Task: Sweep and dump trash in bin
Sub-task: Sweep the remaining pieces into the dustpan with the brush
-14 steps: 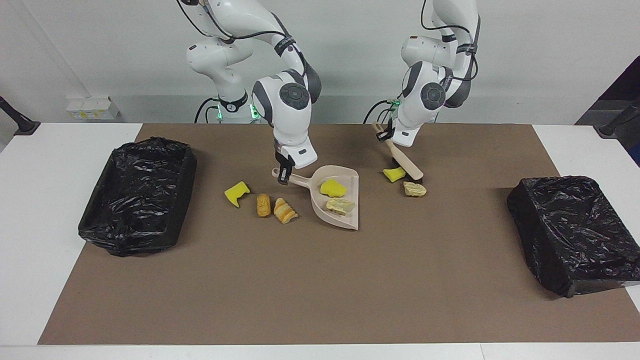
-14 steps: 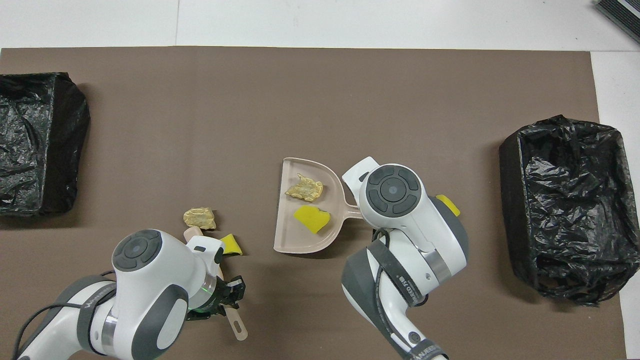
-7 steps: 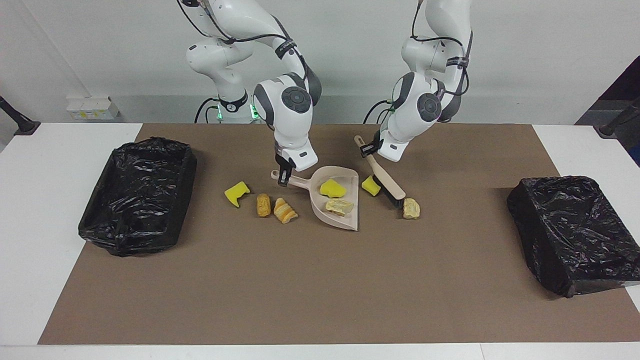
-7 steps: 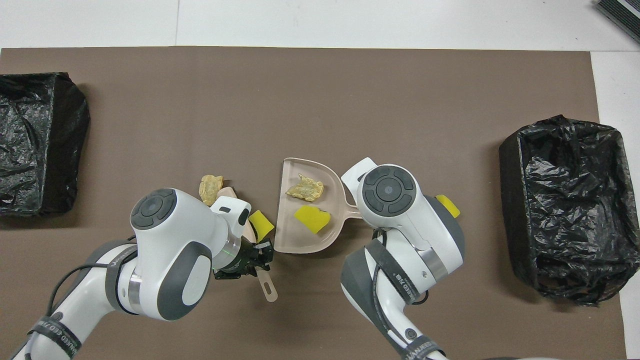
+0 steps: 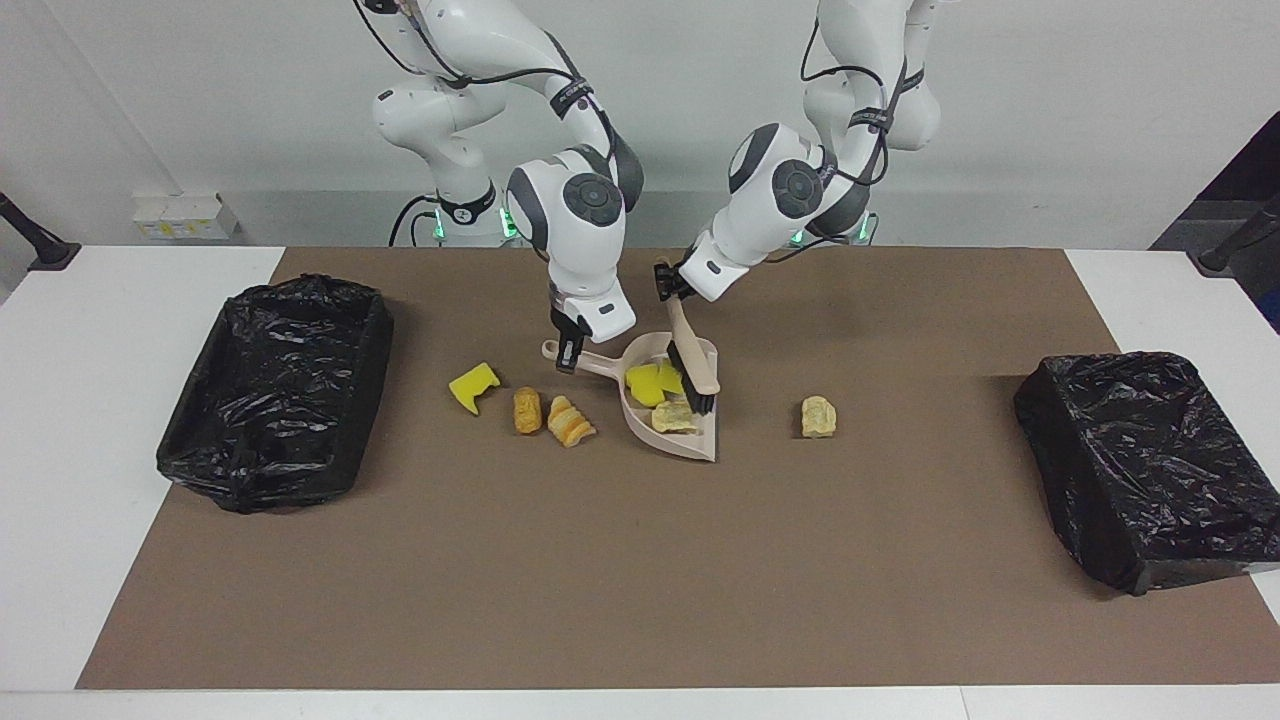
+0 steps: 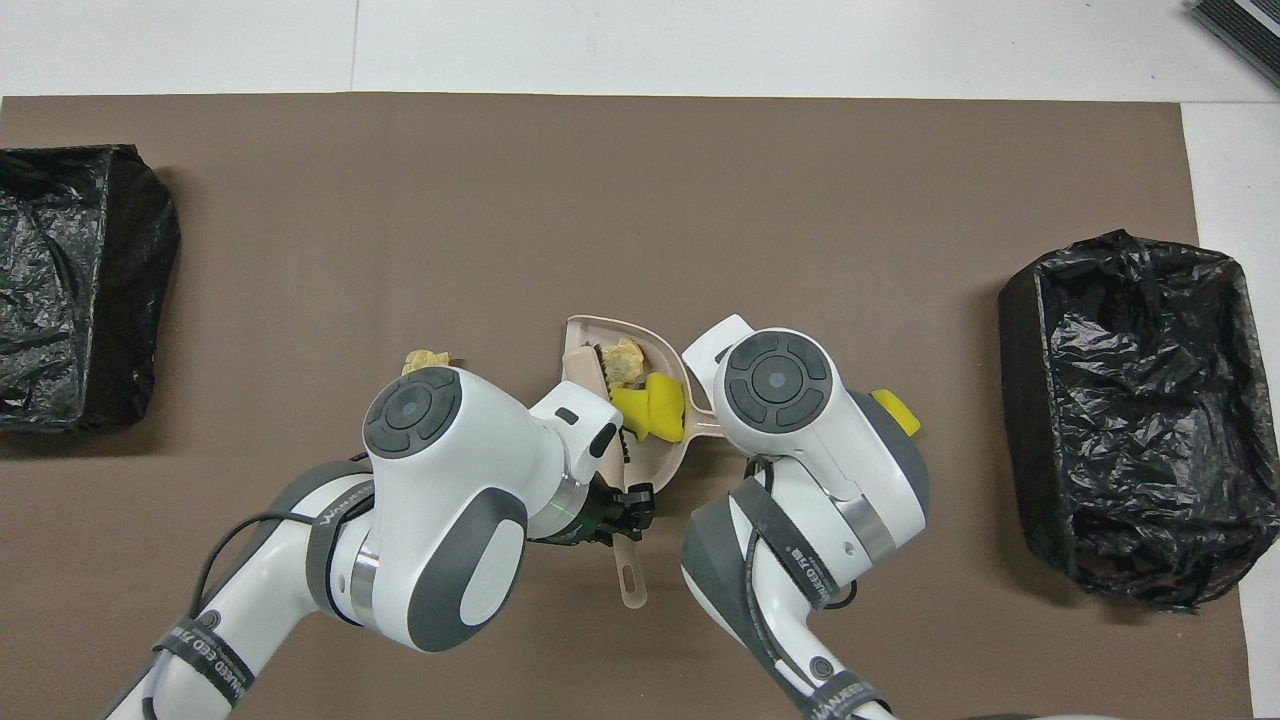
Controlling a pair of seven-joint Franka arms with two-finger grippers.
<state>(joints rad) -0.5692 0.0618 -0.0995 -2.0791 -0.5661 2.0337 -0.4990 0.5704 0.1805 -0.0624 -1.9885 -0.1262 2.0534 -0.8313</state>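
Note:
My right gripper (image 5: 568,352) is shut on the handle of the beige dustpan (image 5: 711,441), which rests on the brown mat. My left gripper (image 5: 667,290) is shut on the handle of the beige brush (image 5: 697,378), whose black bristles stand in the pan's mouth. Trash in the pan: two yellow sponge chunks (image 5: 648,384) (image 6: 652,408) and a bread lump (image 5: 672,416). One bread lump (image 5: 818,416) lies on the mat toward the left arm's end. A yellow sponge chunk (image 5: 472,386) and two bread lumps (image 5: 527,410) lie toward the right arm's end. The overhead view hides the right gripper under its arm.
One black-lined bin (image 5: 275,390) (image 6: 1130,420) stands at the right arm's end of the mat. Another black-lined bin (image 5: 1150,460) (image 6: 70,280) stands at the left arm's end. White table borders the brown mat (image 5: 640,580).
The left arm swept the brush toward the right arm's end and pushed a yellow chunk into the dustpan. A bread lump stayed behind on the mat. The right arm held still.

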